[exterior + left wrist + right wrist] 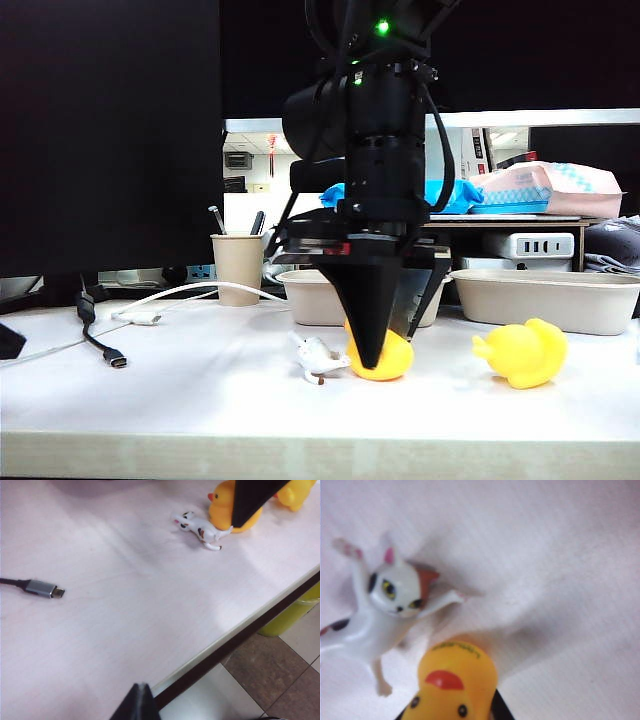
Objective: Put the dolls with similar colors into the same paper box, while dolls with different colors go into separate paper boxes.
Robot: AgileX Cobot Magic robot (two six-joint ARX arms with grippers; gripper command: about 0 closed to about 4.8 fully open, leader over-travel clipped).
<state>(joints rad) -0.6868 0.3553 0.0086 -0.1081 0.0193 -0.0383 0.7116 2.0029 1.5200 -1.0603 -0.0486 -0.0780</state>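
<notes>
A yellow duck (pixel 398 360) (pixel 452 685) stands mid-table, and my right gripper (pixel 385 350) (pixel 452 716) reaches down from above, shut on it, black fingers (pixel 503 711) pressing its sides. A small white cat figurine (pixel 318 357) (pixel 385 610) (pixel 200 529) lies just left of that duck. A second yellow duck (pixel 525 352) (pixel 295 492) sits apart on the right. Two beige paper boxes stand behind: one (pixel 545 300) at the right, one (pixel 308 298) behind the gripper. My left gripper (pixel 140 702) is shut and empty, above the table's front edge, far from the dolls.
A paper cup (pixel 237 268) with pens stands at the back left. A white cable (pixel 190 290) and a black cable with a metal plug (pixel 117 360) (pixel 45 588) lie on the left. A yellow bin (pixel 295 612) stands on the floor beyond the table edge (pixel 240 630).
</notes>
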